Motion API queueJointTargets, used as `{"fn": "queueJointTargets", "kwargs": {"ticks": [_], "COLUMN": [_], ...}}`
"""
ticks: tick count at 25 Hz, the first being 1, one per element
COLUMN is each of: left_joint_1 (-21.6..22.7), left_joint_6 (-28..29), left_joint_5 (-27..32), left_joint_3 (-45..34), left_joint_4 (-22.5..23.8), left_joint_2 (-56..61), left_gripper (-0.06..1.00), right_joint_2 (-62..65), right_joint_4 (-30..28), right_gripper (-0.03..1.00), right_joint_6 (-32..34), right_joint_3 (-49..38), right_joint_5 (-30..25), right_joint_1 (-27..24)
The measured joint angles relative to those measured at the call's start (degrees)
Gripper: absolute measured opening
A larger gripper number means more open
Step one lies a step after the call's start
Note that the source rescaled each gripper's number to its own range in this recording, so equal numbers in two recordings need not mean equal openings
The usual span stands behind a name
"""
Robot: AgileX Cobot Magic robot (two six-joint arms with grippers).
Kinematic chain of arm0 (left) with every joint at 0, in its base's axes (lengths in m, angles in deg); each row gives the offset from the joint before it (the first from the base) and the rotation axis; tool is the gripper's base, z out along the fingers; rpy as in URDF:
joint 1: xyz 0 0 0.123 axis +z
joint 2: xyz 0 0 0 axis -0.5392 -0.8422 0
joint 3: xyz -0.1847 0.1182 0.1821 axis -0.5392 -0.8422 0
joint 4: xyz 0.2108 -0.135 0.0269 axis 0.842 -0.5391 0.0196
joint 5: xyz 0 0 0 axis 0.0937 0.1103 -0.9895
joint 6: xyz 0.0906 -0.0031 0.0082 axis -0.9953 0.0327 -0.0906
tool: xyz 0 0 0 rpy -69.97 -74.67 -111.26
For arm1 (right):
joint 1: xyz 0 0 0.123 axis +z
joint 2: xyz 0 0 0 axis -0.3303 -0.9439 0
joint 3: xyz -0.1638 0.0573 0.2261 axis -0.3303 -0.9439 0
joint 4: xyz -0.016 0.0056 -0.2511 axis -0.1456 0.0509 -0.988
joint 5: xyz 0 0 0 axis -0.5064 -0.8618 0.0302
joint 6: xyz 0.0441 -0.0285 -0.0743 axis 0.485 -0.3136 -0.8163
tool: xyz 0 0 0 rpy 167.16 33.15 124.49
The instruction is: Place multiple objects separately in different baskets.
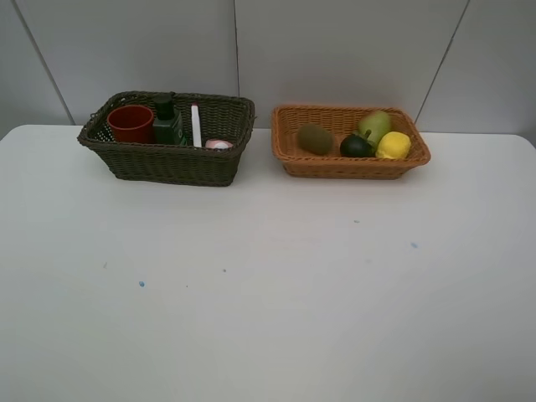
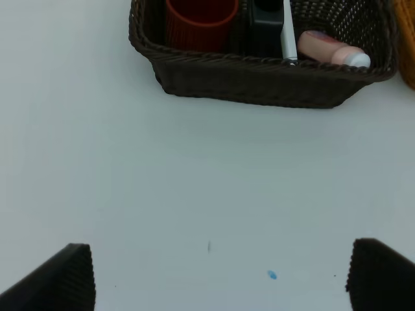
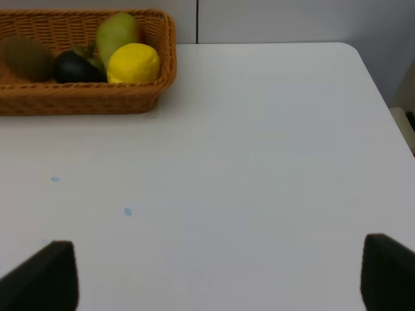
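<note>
The dark brown-green basket (image 1: 167, 163) at the back left holds a red cup (image 1: 130, 123), a dark green bottle (image 1: 167, 121), a white marker (image 1: 196, 124) and a pink white-capped bottle (image 1: 219, 144). The orange-tan basket (image 1: 352, 166) at the back right holds a brown kiwi (image 1: 315, 138), a dark mangosteen (image 1: 356, 146), a green-red pear (image 1: 374, 125) and a yellow lemon (image 1: 394, 146). Neither arm shows in the exterior high view. My left gripper (image 2: 220, 275) is open over bare table short of the dark basket (image 2: 259, 81). My right gripper (image 3: 217, 275) is open, well short of the tan basket (image 3: 84, 97).
The white table (image 1: 268, 285) carries a few small blue specks (image 1: 141, 284). A grey panelled wall (image 1: 335, 50) stands right behind the baskets. In the right wrist view the table's rounded far corner (image 3: 353, 48) and side edge show.
</note>
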Motion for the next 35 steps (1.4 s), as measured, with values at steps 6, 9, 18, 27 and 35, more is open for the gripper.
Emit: {"fn": "queueJointTargets", "kwargs": {"ticks": [6, 9, 18, 27, 35], "left_joint_1": [-0.02, -0.02, -0.02, -0.02, 1.45], "left_joint_6": [0.0, 0.0, 0.0, -1.44, -1.91], "left_joint_5": [0.58, 0.94, 2.98, 7.12, 7.29], "left_joint_3": [-7.2, -9.56, -12.54, -13.73, -13.73], "left_joint_4": [0.0, 0.07, 0.41, 2.49, 2.67], "left_joint_2": [13.38, 17.95, 26.55, 32.42, 32.78], "left_gripper": [1.0, 1.0, 1.0, 1.0, 1.0], "right_joint_2": [0.0, 0.0, 0.0, 0.0, 0.0], "right_joint_4": [0.0, 0.0, 0.0, 0.0, 0.0], "right_gripper": [0.94, 0.94, 0.94, 0.94, 0.94], "right_joint_6": [0.0, 0.0, 0.0, 0.0, 0.0], "right_joint_3": [0.0, 0.0, 0.0, 0.0, 0.0], "right_joint_5": [0.0, 0.0, 0.0, 0.0, 0.0], "right_joint_1": [0.0, 0.0, 0.0, 0.0, 0.0]}}
